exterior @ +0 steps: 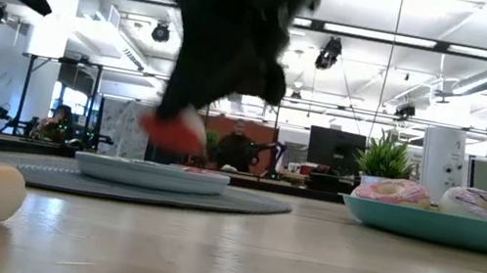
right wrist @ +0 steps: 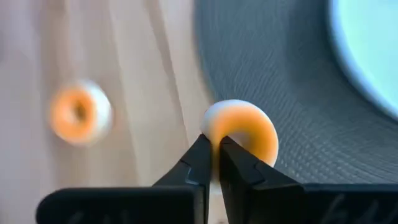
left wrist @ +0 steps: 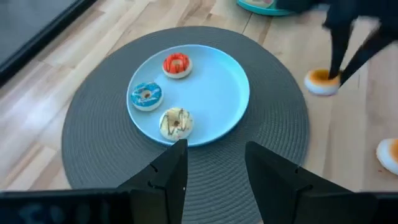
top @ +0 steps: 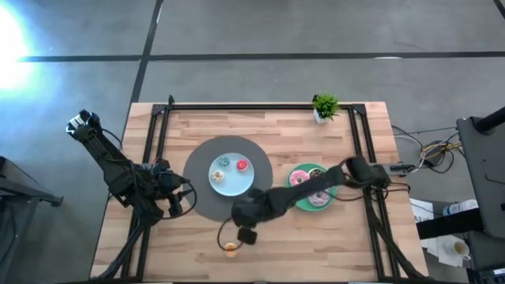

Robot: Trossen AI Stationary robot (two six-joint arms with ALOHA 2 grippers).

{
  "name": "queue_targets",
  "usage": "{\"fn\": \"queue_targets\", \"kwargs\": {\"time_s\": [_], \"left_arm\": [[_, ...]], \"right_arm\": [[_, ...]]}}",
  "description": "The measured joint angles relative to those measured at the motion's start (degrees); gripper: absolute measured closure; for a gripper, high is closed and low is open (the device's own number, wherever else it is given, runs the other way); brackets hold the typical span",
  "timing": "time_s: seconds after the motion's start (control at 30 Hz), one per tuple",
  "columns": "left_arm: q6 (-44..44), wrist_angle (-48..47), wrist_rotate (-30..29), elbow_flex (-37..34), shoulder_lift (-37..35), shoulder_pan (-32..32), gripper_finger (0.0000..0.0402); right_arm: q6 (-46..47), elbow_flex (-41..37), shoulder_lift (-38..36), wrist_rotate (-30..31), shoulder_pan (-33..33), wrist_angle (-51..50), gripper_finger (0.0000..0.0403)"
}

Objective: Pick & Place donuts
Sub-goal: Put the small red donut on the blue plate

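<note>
Right end effector [right wrist: 214,155] clenched on 1 orange mini donut [right wrist: 244,129] above bench [top: 355,237]; left end effector [left wrist: 214,163] released near blue plate [left wrist: 214,102].

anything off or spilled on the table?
Nothing spilled. One orange mini lies alone on bare wood near the front edge, off both plates. The right pincer holds another orange mini beside the mat.

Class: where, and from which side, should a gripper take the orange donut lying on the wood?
Lying flat, hole up, the orange donut likely suits a straight-down approach: pinch one wall of the ring, one finger through the hole.
</note>
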Motion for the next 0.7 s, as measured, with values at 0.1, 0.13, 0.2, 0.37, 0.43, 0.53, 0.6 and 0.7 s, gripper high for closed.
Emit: {"fn": "queue_targets", "kwargs": {"time_s": [0.1,0.13,0.2,0.37,0.43,0.53,0.6,0.7], "left_arm": [[1.58,0.04,-1.16,0.0,0.0,0.0,0.0266],[1.89,0.15,-1.57,0.0,0.0,0.0,0.0266],[3.02,1.17,-2.54,0.0,0.0,0.0,0.0266],[14.05,11.01,-6.0,0.0,0.04,0.0,0.0266],[19.43,15.42,-8.6,0.0,0.24,0.0,0.0266],[23.35,19.44,-14.86,0.0,0.58,-0.01,0.0266],[24.33,20.52,-19.86,0.0,0.61,0.0,0.0266],[25.72,21.49,-25.95,0.0,0.65,0.28,0.0266]], "right_arm": [[7.1,-2.18,-3.6,-2.69,-1.88,6.66,0.0389],[9.26,-3.11,-4.75,-4.34,-2.6,9.69,0.0389],[16.46,-5.23,-6.6,-6.37,-4.29,16.28,0.0389],[37.75,-13.73,-10.34,0.7,-7.67,37.96,0.0389],[43.03,-17.68,-12.0,8.44,-7.9,46.81,0.039],[49.06,-23.22,-13.82,20.39,-7.77,57.68,0.039],[52.04,-26.39,-13.93,26.36,-7.92,64.22,0.039],[54.92,-29.45,-13.1,31.23,-8.44,72.76,0.039]]}}
